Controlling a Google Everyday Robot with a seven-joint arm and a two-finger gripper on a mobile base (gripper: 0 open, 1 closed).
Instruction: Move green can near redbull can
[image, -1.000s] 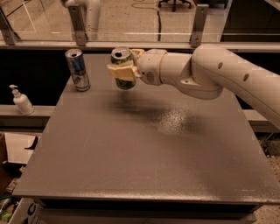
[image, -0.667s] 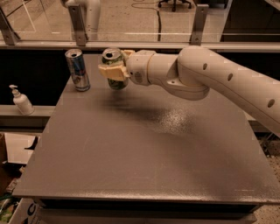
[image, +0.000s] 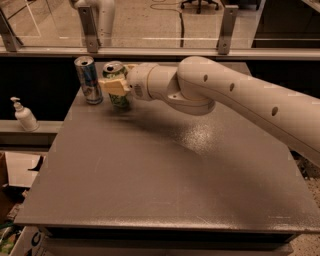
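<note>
The green can (image: 118, 98), mottled green and pale with a silver top, is upright at the far left of the grey table (image: 165, 170). My gripper (image: 116, 84) is shut on the green can, its cream fingers (image: 114, 86) clasping the can's upper half. The redbull can (image: 88, 80), slim, blue and silver, stands upright just left of the green can with a narrow gap between them. My white arm reaches in from the right across the back of the table.
A white pump bottle (image: 23, 115) stands on a lower ledge left of the table. A metal railing with posts (image: 90, 30) runs behind the table's far edge. Boxes lie on the floor at the lower left.
My gripper has carried the green can leftward and downward, from the middle back of the table to right beside the redbull can. The redbull can has not moved.
</note>
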